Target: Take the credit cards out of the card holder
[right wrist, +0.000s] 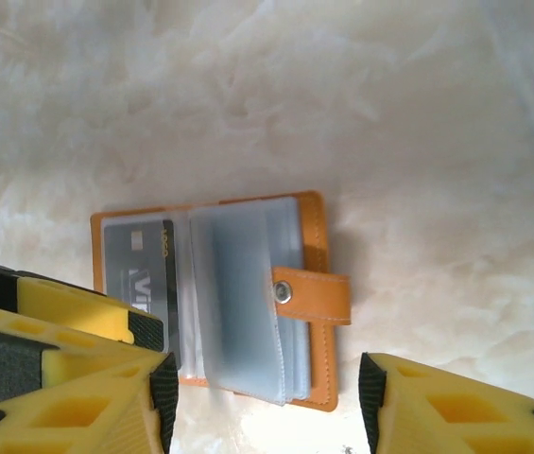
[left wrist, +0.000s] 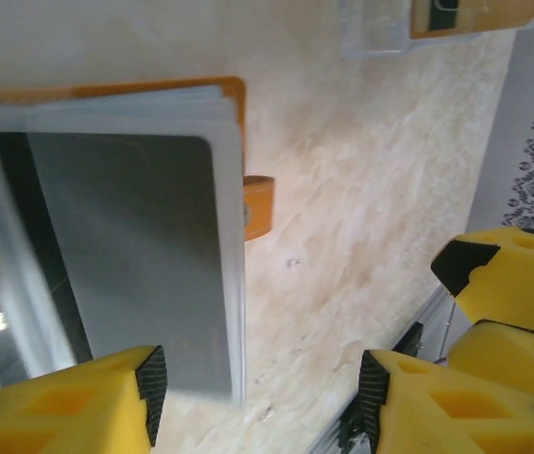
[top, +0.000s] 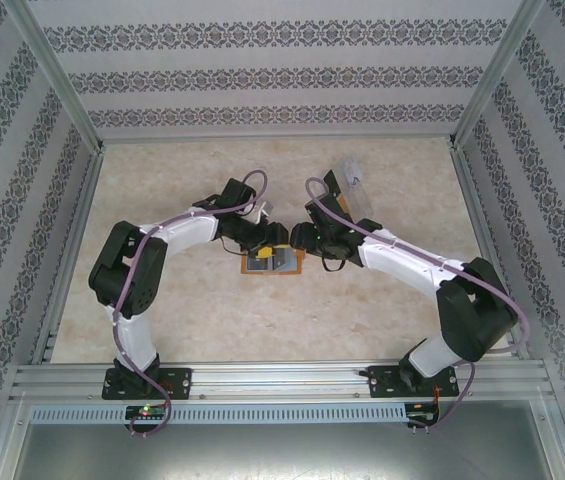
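Lying spread to bare its pockets, the flat orange card holder [right wrist: 238,312] sits under left gripper [left wrist: 262,392] and right gripper [right wrist: 267,397], both part-open, empty.

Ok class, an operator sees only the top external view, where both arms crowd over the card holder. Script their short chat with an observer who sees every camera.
Operator: Is the card holder open? I can only make out a bit of orange.
Observer: Yes. From the right wrist camera it lies open on the table, its clear pockets fanned out and its snap tab unfastened.
Operator: Is any card inside it?
Observer: Yes. The same camera shows a dark card sitting in a pocket on one side.
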### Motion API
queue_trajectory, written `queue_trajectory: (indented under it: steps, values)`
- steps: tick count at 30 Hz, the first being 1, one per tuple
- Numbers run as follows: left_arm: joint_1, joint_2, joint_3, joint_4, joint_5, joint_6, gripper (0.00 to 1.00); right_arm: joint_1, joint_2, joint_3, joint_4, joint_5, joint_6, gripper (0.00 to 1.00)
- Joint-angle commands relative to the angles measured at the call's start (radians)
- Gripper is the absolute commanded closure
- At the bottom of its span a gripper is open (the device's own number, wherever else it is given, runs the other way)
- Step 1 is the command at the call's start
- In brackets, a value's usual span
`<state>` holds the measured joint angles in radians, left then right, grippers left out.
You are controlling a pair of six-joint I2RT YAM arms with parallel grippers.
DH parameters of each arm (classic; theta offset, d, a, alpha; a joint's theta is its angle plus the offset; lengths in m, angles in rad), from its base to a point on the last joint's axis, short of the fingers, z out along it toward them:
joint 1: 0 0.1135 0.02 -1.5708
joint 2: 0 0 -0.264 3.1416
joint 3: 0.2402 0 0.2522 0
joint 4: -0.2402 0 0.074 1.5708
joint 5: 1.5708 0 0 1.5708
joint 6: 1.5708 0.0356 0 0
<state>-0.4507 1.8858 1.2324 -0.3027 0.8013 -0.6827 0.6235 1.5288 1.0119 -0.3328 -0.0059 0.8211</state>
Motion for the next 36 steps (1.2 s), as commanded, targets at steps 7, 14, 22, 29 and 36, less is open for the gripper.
queue_trajectory:
  steps: [7, 14, 22, 29, 36]
  values:
    - [0.036, 0.005, 0.037, -0.018, -0.073, -0.014, 0.42, 0.009, 0.0, 0.021, -0.073, 0.027, -0.022, 0.48]
    - [0.094, -0.087, -0.049, -0.022, -0.135, -0.021, 0.42, 0.053, 0.115, 0.1, -0.072, -0.005, -0.038, 0.53]
    - [0.093, -0.078, -0.067, -0.021, -0.096, -0.021, 0.49, 0.076, 0.241, 0.173, -0.079, -0.036, -0.039, 0.61]
    - [0.073, -0.036, -0.034, -0.042, -0.091, -0.009, 0.6, 0.065, 0.281, 0.176, -0.075, -0.036, -0.025, 0.63]
    - [0.053, 0.003, -0.021, -0.042, -0.079, -0.008, 0.65, 0.058, 0.314, 0.182, -0.07, -0.053, -0.027, 0.71]
